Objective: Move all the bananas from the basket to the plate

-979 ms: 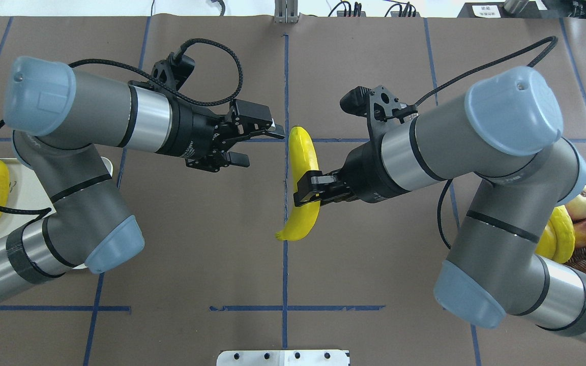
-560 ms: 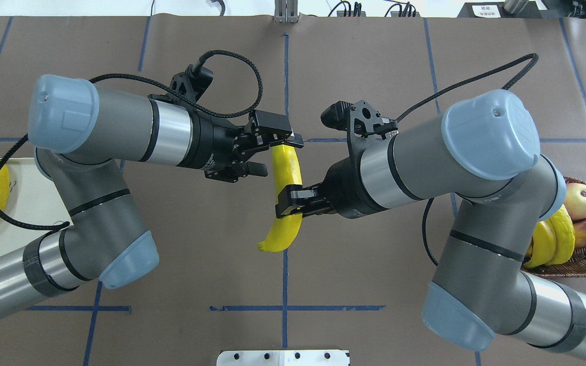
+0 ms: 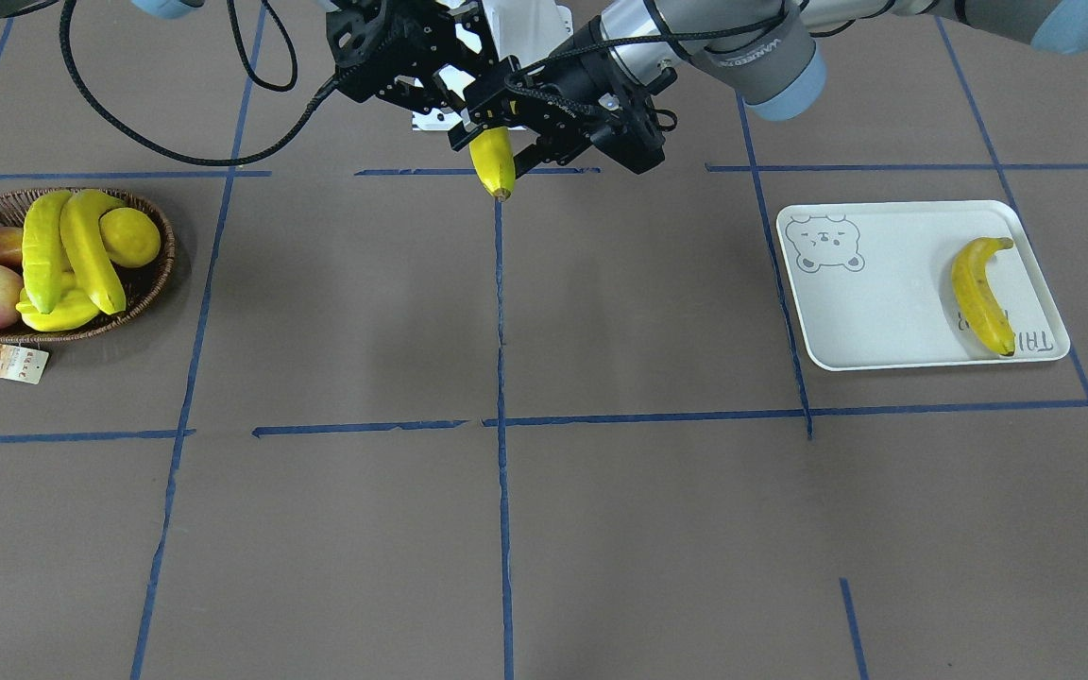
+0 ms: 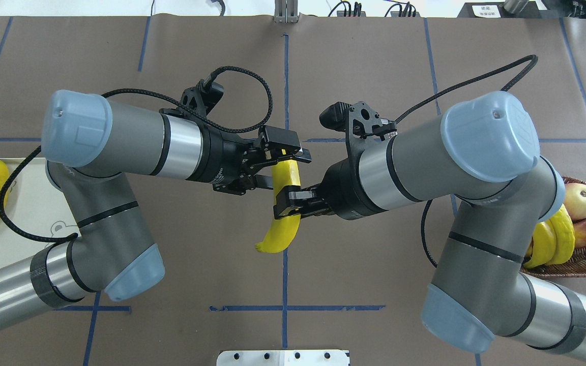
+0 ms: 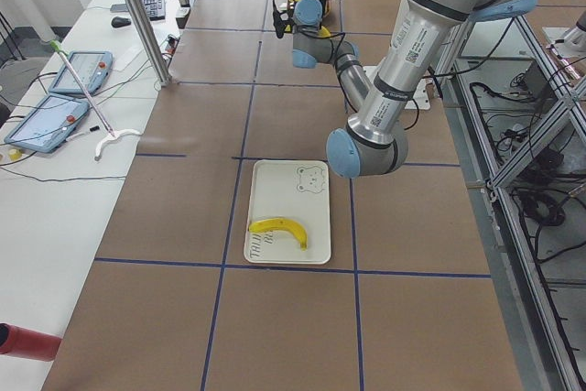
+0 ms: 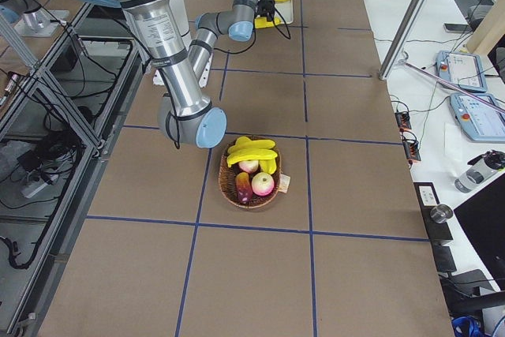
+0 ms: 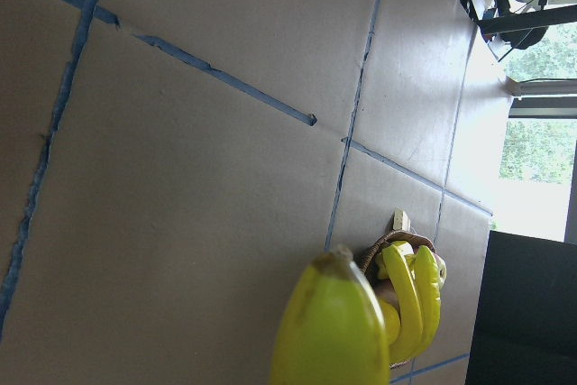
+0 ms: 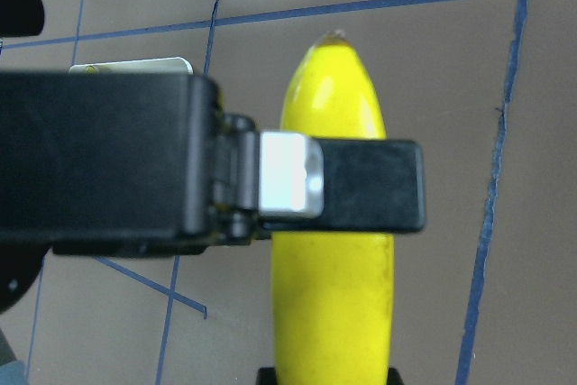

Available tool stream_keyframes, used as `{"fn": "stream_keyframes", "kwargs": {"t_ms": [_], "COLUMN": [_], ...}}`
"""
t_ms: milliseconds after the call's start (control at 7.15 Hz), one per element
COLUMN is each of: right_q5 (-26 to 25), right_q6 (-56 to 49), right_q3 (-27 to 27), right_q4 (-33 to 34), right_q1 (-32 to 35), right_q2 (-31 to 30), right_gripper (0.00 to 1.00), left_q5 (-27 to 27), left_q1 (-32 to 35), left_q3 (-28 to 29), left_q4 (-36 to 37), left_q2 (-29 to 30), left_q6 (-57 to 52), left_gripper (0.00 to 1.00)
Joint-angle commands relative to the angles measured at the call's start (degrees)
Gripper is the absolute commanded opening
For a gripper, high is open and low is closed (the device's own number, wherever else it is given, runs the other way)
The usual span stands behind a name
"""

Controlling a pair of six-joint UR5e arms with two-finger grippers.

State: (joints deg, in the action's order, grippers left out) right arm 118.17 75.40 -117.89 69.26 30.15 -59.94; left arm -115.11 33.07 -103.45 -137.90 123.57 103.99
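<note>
The banana (image 4: 284, 231) had barely shifted since the previous frame. It was held above the table (image 4: 186, 284), with the right gripper (image 4: 287, 203) clamped on its middle. Beyond, the left gripper (image 4: 285, 170) had advanced; its fingers, apart, straddled the banana's far end. The banana was curved and plain yellow with a brownish tip.

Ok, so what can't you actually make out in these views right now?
- The plate lettering: from the front, the lying banana covers part; overhead, the edge cuts it.
- The tag by the basket: print too small.
</note>
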Motion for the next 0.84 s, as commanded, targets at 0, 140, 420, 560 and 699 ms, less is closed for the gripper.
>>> {"fn": "stream_keyframes", "kwargs": {"t_ms": [0,140,420,560,699], "right_q5": [0.04,0.04,0.04,0.13,0.13], "right_q6": [-0.08,0.01,1.14,4.02,4.49], "right_q3": [0.03,0.03,-0.41,-0.85,-1.11], "right_q4": [0.00,0.00,0.00,0.00,-0.87], "right_q1": [0.00,0.00,0.08,0.00,0.00], "right_q2": [0.00,0.00,0.00,0.00,-0.08], "right_gripper": [0.01,0.08,1.00,1.00,1.00], "left_q5": [-0.03,-0.11,-0.11,-0.11,-0.11], "left_q1": [-0.20,-0.20,-0.20,-0.20,-0.11], "left_q3": [0.00,-0.08,-0.08,-0.08,-0.08], "left_q4": [-0.09,-0.09,-0.09,-0.09,0.00], "left_q2": [-0.08,-0.26,-0.17,-0.17,-0.26], "left_q6": [-0.18,-0.53,-0.54,-0.54,-0.54], "left_gripper": [0.30,0.00,0.00,0.00,0.00]}}
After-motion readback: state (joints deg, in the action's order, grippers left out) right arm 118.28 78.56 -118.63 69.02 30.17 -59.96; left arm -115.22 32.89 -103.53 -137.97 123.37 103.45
